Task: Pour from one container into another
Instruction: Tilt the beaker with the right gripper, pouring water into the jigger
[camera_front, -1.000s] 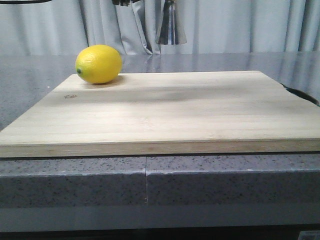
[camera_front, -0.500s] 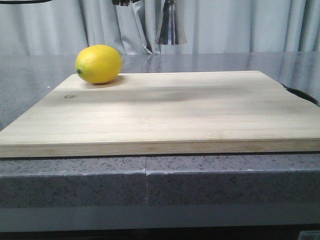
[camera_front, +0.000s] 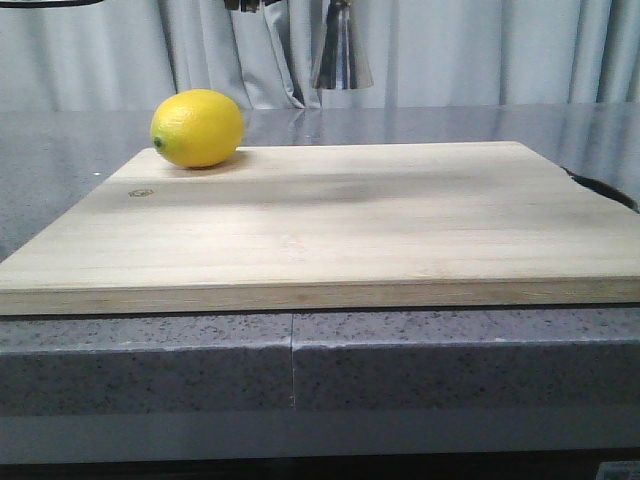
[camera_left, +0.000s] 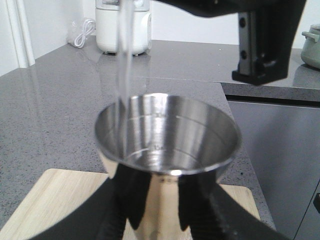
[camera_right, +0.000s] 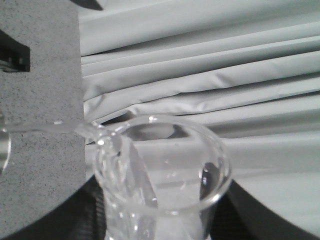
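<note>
The left gripper (camera_left: 157, 220) has its dark fingers (camera_left: 122, 210) closed around the lower cone of the steel jigger (camera_left: 167, 137), held upright above the wooden cutting board (camera_front: 330, 215). A thin clear stream (camera_left: 125, 50) falls into its upper cup. The right gripper's fingers clamp the glass beaker (camera_right: 160, 170), tipped so liquid runs off its lip. A lemon (camera_front: 197, 128) sits at the board's far left corner. Since half a second ago the front view is unchanged.

Almost nothing differs: the steel jigger (camera_front: 341, 50) hanging at 12 o'clock sits in its earlier spot.
</note>
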